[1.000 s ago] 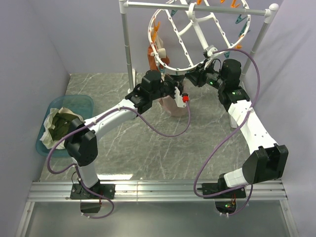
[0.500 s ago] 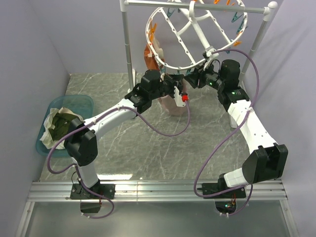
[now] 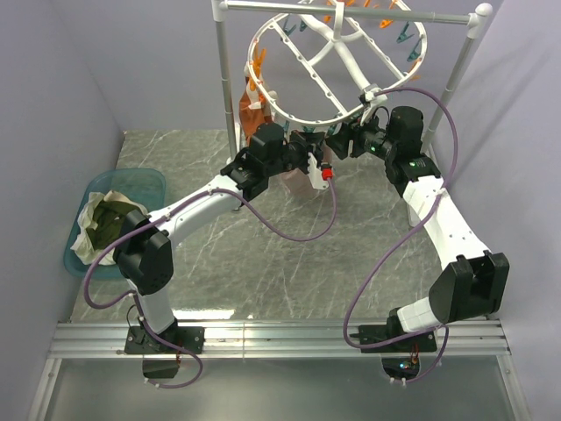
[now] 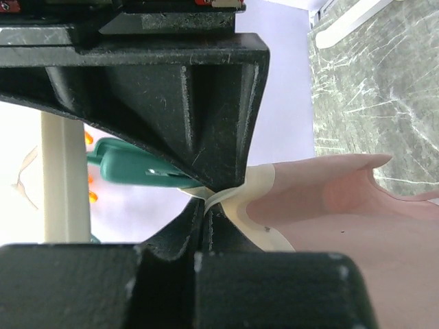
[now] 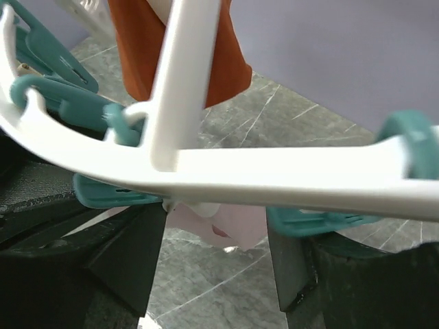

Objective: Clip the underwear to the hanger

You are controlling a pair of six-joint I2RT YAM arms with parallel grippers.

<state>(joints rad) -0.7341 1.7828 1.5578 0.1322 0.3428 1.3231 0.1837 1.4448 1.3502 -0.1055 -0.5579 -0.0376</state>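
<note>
- Grey, marble-patterned table carries both arms, with their bases at its near edge.
- On the left side of the table sits a blue tub holding an olive-green cloth, well apart from both grippers.
- Over the middle of the table, the left gripper reaches to just under the low edge of the hanger. Its fingers are pressed together, pinching the lighter waistband edge of the underwear.
- In the left wrist view, the pinkish-beige cloth spreads away from that pinch to the right. A teal peg lies just beyond the closed fingers, next to the pinched waistband.
- From above, the underwear hangs below the left gripper, over the table. Whether it touches the table cannot be told.
- The right gripper comes in from the right and faces the left gripper, very near it. Its fingers are spread apart, and the hanger's white rim crosses in front of the gap between them.
- In the right wrist view, a peg on the rim lies by each spread finger. A pale fold of the underwear shows in the gap, just under the rim.
- Farther back, the white oval hanger is tilted, with orange and teal pegs around its rim. It hangs from the top bar of a white pole stand.
- At the hanger's far left rim hangs a rust-orange garment.
</note>
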